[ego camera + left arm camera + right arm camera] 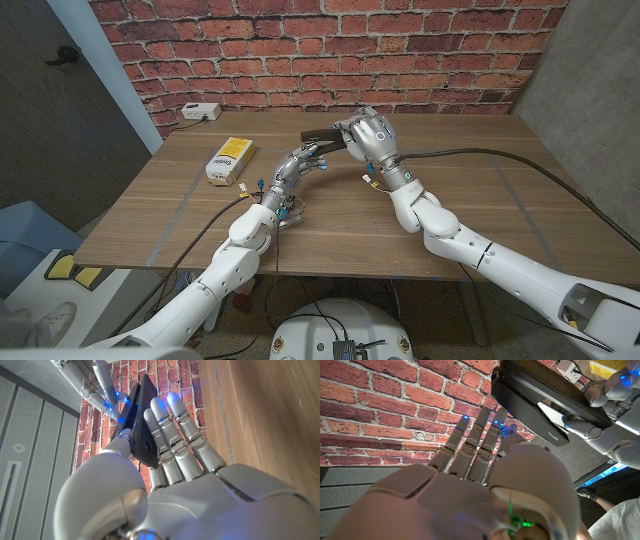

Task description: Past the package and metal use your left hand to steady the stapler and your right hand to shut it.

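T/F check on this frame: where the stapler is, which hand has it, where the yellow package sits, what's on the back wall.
1. The stapler is held up off the wooden table. True.
2. The left hand grips the stapler. True; the left wrist view shows its fingers wrapped along the black body.
3. The right hand waits far from the stapler at the table's near edge. False; it is right at the stapler, over its right end.
4. The yellow package lies to the right of both hands. False; it lies to the left of the left hand.
5. The wall behind the table is plain white. False; it is a red brick wall.
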